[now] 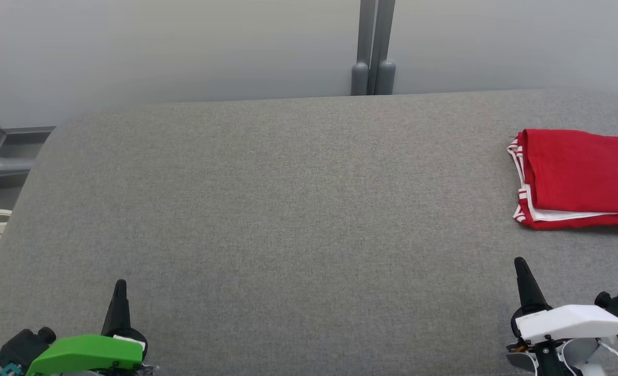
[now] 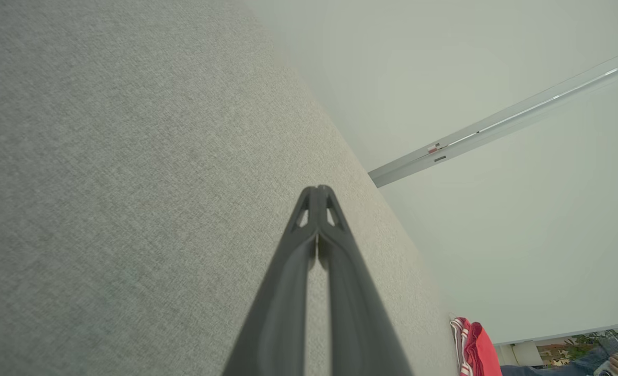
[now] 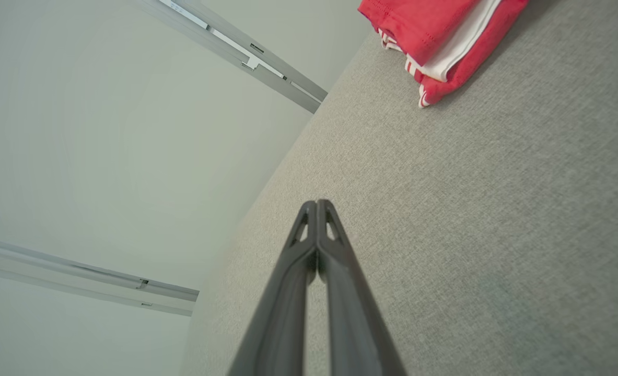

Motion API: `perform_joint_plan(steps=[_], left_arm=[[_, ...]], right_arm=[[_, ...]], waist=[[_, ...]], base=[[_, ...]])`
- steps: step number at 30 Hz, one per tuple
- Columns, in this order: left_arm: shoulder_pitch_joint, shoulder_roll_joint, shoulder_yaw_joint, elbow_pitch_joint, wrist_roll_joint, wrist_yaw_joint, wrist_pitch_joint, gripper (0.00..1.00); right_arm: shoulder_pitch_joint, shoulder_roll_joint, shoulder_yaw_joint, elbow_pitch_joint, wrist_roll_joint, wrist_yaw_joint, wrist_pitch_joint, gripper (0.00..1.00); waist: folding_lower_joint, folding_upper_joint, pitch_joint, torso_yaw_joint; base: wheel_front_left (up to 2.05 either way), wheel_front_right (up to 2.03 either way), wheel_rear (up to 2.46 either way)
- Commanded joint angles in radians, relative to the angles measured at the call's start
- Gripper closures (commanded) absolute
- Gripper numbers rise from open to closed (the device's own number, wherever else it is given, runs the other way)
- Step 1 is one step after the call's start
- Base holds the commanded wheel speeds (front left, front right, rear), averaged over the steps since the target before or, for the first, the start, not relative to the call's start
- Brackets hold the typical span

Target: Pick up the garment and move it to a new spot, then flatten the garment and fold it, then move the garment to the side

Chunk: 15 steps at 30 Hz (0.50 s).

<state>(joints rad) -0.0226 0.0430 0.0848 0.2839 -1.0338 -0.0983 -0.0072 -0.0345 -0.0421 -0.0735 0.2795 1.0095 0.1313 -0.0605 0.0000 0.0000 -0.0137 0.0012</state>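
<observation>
1. The left gripper point(image 1: 120, 286) and the right gripper point(image 1: 520, 263) both have their fingers pressed together and hold nothing. They hover low over the grey table point(image 1: 288, 209). A dip while either arm swings could drag the pointed tips across the woven covering and snag it.
2. The red garment point(image 1: 580, 172) lies ahead of the right gripper and a little to its outer side, folded and well apart from the fingertips. Reaching for it with the jaws closed would push rather than pinch, skewing the stack.
3. White-striped layers peek out at the garment's near and inner edges. A pinch that catches only the top layer would likely peel the fold open.
4. Farther out, the garment runs past the head view's right border, so I cannot tell how close the table's end is. Another outward nudge might tip it over.
</observation>
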Motion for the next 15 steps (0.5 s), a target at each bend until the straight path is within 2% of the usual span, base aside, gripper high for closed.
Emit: perform_joint_plan(steps=[1,15], left_arm=[[-0.029,0.007,0.005,-0.011,-0.028,-0.008,0.006,1.0],[-0.055,0.008,0.015,-0.01,-0.168,-0.015,0.049,1.0]], right_arm=[[-0.023,-0.006,-0.003,-0.016,0.026,0.0,0.005,1.0],[-0.027,-0.007,-0.011,-0.032,0.177,0.0,0.038,1.0]], waist=[[0.0,0.0,0.0,0.0],[0.0,0.0,0.003,0.0]], base=[[0.0,0.0,0.0],[0.0,0.0,0.0]])
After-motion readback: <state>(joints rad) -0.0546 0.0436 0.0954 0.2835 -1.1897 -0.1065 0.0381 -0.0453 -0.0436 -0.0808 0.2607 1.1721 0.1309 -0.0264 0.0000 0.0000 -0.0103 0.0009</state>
